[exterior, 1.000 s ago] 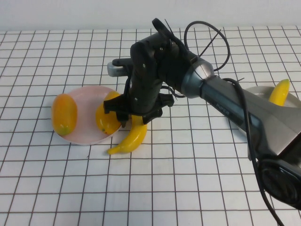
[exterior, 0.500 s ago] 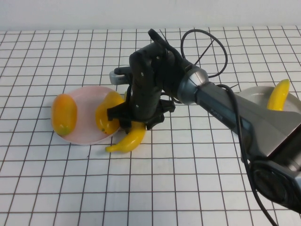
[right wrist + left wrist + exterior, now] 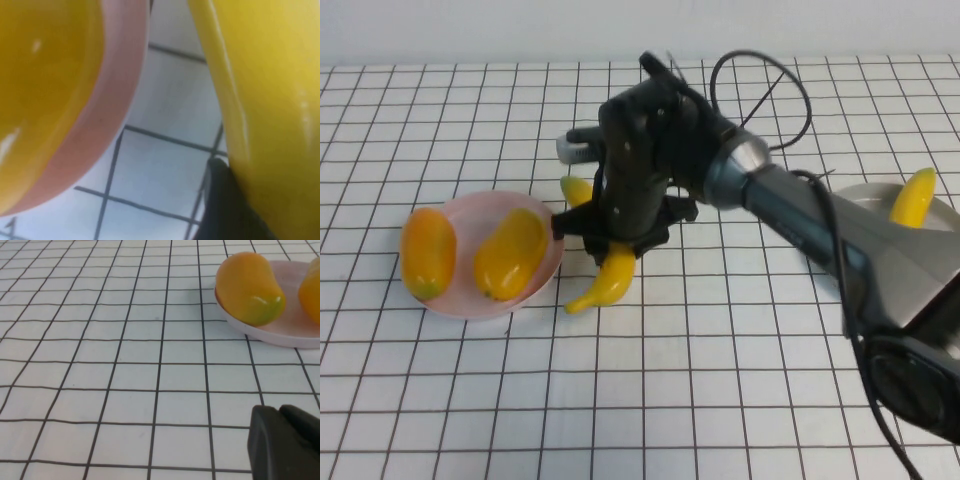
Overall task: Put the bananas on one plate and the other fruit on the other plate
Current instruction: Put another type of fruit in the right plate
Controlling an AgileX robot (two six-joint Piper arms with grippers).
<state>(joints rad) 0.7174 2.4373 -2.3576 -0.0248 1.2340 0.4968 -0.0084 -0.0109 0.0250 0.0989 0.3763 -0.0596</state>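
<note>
The right gripper [image 3: 610, 245], at the end of the long grey-and-black arm reaching across from the robot's right, stands over a slim, curved, glossy yellow toy banana [image 3: 603, 284] beside the pale pink round plate [image 3: 545, 270]. The right wrist view, filled by the banana's flank [image 3: 265, 100] with a dark finger [image 3: 225, 210] pressed against it, suggests the jaws are closed on the fruit, though the contact itself is masked by the wrist housing in the high view. The banana's lower tip rests on or just above the white gridded tabletop [image 3: 720, 380]; which cannot be told. On the pink plate lie two plump orange-yellow mango-like toy fruits [image 3: 510, 252], one nearer the rim [image 3: 427, 252]. A second yellow banana [image 3: 912, 198] leans on the grey round plate [image 3: 860, 195] at the table's right, partly hidden by the arm. The step in hand appears to be carrying the last banana away from the pink plate; the next move calls for a lift clear of the rim and a sweep rightward to the grey plate. The left gripper [image 3: 285, 445] shows only as a dark corner in its own wrist view, parked near the pink plate; its jaws are shut.
</note>
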